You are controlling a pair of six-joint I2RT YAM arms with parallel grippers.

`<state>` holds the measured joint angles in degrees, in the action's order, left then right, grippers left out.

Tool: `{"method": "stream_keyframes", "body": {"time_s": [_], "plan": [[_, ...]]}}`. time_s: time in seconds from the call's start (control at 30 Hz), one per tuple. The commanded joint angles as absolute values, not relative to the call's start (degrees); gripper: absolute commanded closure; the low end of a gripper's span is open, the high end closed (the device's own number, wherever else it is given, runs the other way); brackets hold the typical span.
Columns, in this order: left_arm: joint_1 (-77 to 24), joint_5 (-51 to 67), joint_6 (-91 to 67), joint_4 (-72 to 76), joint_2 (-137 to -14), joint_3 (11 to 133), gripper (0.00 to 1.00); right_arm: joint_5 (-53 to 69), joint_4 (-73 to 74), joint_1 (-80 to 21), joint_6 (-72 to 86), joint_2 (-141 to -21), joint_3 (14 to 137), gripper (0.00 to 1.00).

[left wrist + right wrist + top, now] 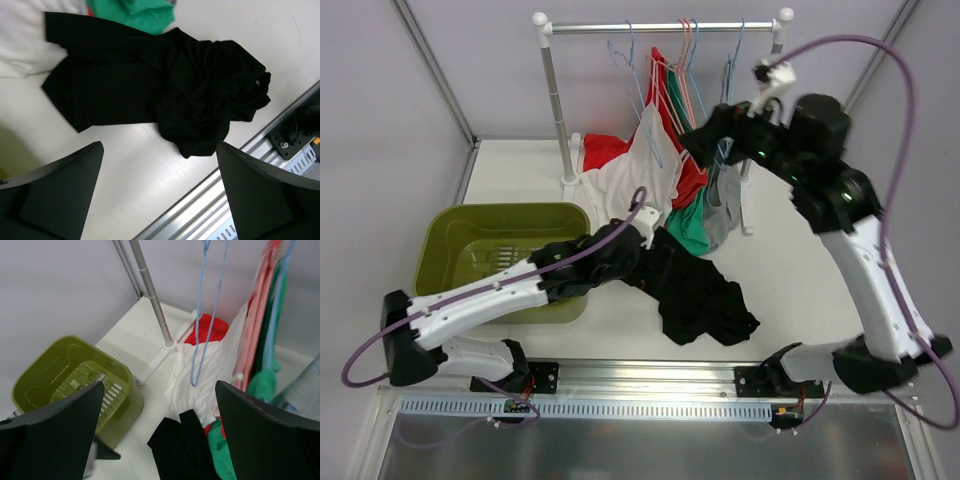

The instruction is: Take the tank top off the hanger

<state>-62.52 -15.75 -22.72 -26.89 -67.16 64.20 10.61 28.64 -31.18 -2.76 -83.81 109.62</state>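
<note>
My right gripper (pixel 159 385) stood fully open and empty, raised beside the thin light-blue wire hanger (pixel 198 315). My left gripper (pixel 160 145) was likewise wide open, holding nothing, above the crumpled black fabric tank top (pixel 165 95), which lay on the white table (pixel 125 170), apparently free of any hanger. Risk: withdrawing the right arm could snag hanging wires, and a careless left grasp could catch the adjacent green garment (pixel 140 12).
</note>
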Motion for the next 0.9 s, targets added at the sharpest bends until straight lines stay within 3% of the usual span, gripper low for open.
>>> {"method": "stream_keyframes", "body": {"time_s": [0.0,0.17,0.23,0.47,0.63,0.7,0.8,0.87], "plan": [[-62.49,-6.87,-19.87,-19.87,-76.07,68.63,0.01,11.61,31.8,-28.66,-5.96,-69.47,102.76,0.0],[-63.54,-5.36,-19.07,-19.16,-89.27,75.58,0.01,8.01,35.77,-28.39,-6.15,-41.7,80.56,0.0],[-63.98,-5.28,-19.42,-19.25,-95.78,78.38,0.01,6.42,38.39,-28.48,-5.8,-33.36,77.09,0.0],[-65.13,-4.4,-21.97,-19.25,-114.92,84.72,0.01,8.87,46.4,-28.48,-7.38,-23.31,73.48,0.0],[-66.79,-5.97,-23.81,-19.34,-121.64,86.22,0.02,10.99,47.64,-28.48,-8.61,-21.18,71.72,0.0],[-67.84,-6.15,-25.13,-19.25,-121.99,84.82,0.29,10.9,47.72,-28.48,-8.7,-20.48,71.37,0.0],[-69.78,-9.39,-26.19,-19.51,-120.85,82.63,1.0,10.72,47.37,-28.48,-8.79,-20.04,70.67,0.01],[-70.31,-10.46,-26.98,-19.77,-118.15,80.87,1.0,10.55,46.15,-28.39,-8.7,-19.16,69.44,0.01]]}}
